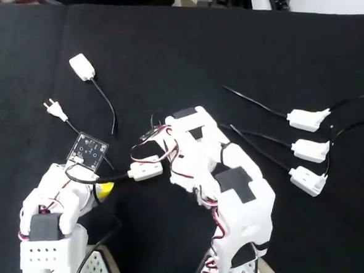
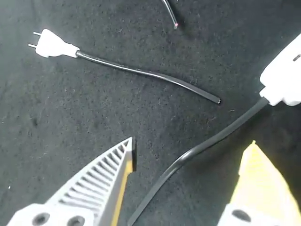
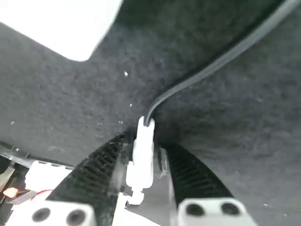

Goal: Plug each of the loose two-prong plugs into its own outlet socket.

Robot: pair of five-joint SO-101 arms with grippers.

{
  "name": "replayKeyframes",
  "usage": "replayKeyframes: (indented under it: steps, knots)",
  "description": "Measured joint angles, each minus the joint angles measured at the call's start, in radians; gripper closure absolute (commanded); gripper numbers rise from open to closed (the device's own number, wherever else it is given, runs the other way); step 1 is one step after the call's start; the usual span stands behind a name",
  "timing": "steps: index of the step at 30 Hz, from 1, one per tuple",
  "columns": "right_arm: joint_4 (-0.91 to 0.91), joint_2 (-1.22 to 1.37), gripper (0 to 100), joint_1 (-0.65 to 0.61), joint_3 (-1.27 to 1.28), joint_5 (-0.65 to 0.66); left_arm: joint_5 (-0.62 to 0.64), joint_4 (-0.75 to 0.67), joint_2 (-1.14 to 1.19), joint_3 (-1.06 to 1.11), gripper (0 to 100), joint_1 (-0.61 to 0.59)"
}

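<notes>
High view gives us the black cloth table (image 1: 236,53) first, with the two white arms at its near edge. The right arm (image 1: 240,196) is the bulkier one and leans from the near middle toward the table's centre. The left arm (image 1: 54,209) sits low at the near left.

At the right, three white sockets lie in a column: the far right socket (image 1: 305,120), the middle right socket (image 1: 310,149) and the near right socket (image 1: 306,180). A black cord trails left from each. Each seems to carry a plug at its right end, though we cannot be sure.

The centre socket (image 1: 146,169) (image 2: 284,70) lies just left of the right arm's tip. A lone socket (image 1: 81,66) lies at the far left, well apart from the rest.

The left gripper (image 2: 192,149) has its white and yellow fingers spread wide. We see the centre socket's cord (image 2: 207,141) running on the cloth between them, touching neither finger.

The right gripper (image 3: 143,146) has its black fingers pressed together on a held plug (image 3: 141,157). The held plug's cord (image 3: 211,66) curves away over the cloth.

The loose plug (image 1: 55,109) (image 2: 51,43) lies flat at the left, between the lone socket and the left arm, with its two prongs pointing far-left.
</notes>
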Motion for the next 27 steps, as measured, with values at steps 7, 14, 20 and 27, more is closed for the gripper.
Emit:
replayKeyframes:
  steps: [7,14,20,27]
  knots:
    - [0.009,0.017,89.7,0.000,-0.023,0.000,0.000,0.000,0.000,0.000,65,0.000]
    - [0.009,0.018,98.8,0.002,-0.032,0.002,0.000,0.000,0.000,0.000,65,0.000]
    - [0.009,0.015,98.7,0.002,-0.032,0.002,0.000,0.000,0.000,0.000,65,0.000]
    - [-0.009,-0.180,98.7,0.064,-0.034,-0.011,0.000,0.000,0.000,0.000,65,0.000]
